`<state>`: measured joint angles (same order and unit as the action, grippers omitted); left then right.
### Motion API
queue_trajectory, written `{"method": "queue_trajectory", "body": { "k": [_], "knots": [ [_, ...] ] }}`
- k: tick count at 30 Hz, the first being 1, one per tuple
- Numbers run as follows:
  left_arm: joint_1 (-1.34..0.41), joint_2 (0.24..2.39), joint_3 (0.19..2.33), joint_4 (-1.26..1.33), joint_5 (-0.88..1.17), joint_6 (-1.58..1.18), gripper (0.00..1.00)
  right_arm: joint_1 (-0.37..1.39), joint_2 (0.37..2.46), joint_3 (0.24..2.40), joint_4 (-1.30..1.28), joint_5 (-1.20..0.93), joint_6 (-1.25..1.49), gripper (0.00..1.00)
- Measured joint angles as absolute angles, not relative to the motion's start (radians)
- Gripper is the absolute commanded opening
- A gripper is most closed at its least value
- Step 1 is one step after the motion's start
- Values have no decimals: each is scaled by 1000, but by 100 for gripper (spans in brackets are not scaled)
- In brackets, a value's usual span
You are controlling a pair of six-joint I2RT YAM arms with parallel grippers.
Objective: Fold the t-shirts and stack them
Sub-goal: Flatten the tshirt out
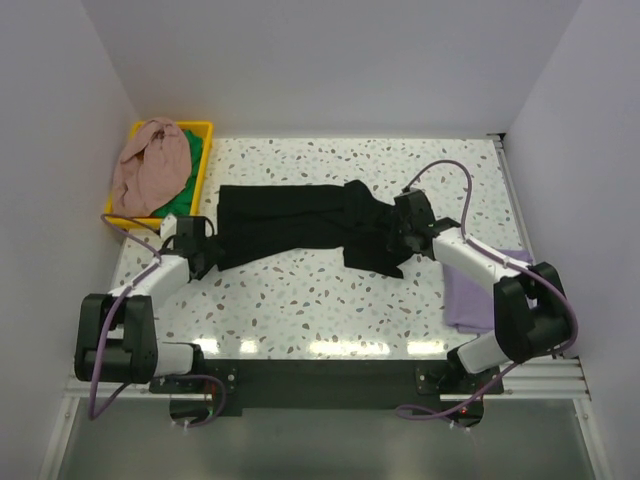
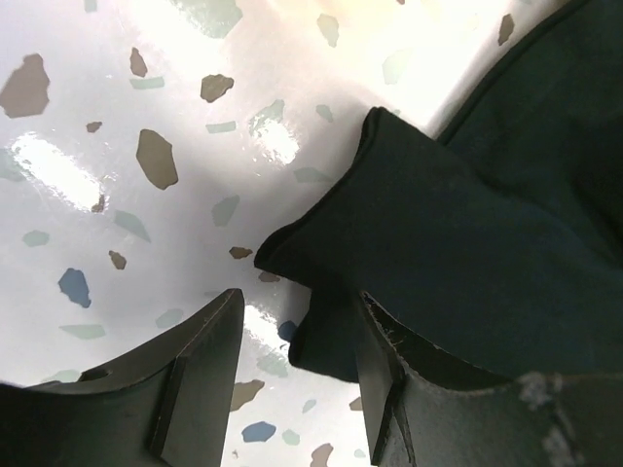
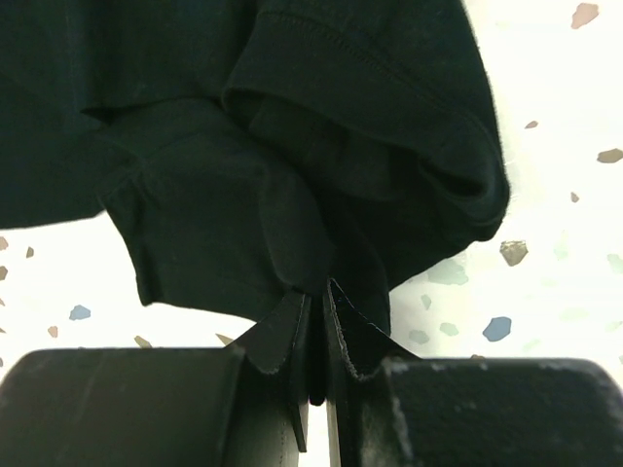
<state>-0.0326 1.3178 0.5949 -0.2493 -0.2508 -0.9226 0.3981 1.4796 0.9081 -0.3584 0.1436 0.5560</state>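
The black t-shirt (image 1: 300, 225) lies stretched left to right across the middle of the table, bunched at its right end. My left gripper (image 1: 205, 245) stands open at the shirt's left end. In the left wrist view a folded corner of the black cloth (image 2: 438, 243) reaches in between the open fingers (image 2: 297, 316), close to the right one. My right gripper (image 1: 402, 232) is shut on a pinch of the shirt's bunched right end (image 3: 292, 146), the cloth running straight into the closed jaws (image 3: 316, 292). A lavender t-shirt (image 1: 470, 300) lies flat at the right, partly under the right arm.
A yellow bin (image 1: 200, 128) sits at the back left corner holding a dusty pink t-shirt (image 1: 150, 165) and a green one (image 1: 183, 198). White walls close in the table on the left, back and right. The speckled tabletop (image 1: 330, 300) shows between the shirt and the arm bases.
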Motion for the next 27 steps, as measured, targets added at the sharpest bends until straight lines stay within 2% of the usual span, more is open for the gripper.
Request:
{"method": "queue_trajectory", "body": {
  "k": [6,9,12,20,22,27],
  "knots": [
    [-23,1352,569,-150,-248,-949,53,398,1485,908,-356,115,540,11],
    [-21,1372,569,-106,-255,-955,49,398,1485,908,-354,108,535,11],
    [-20,1387,569,-84,-265,-962,40,398,1485,908,-352,107,532,11],
    [-20,1382,573,-77,-278,-967,3,398,1485,908,-352,105,530,12],
    [-20,1363,579,-92,-282,-959,0,397,1485,908,-352,105,530,12],
    [-20,1299,617,-121,-292,-946,0,391,1485,908,-352,106,530,12]
  ]
}}
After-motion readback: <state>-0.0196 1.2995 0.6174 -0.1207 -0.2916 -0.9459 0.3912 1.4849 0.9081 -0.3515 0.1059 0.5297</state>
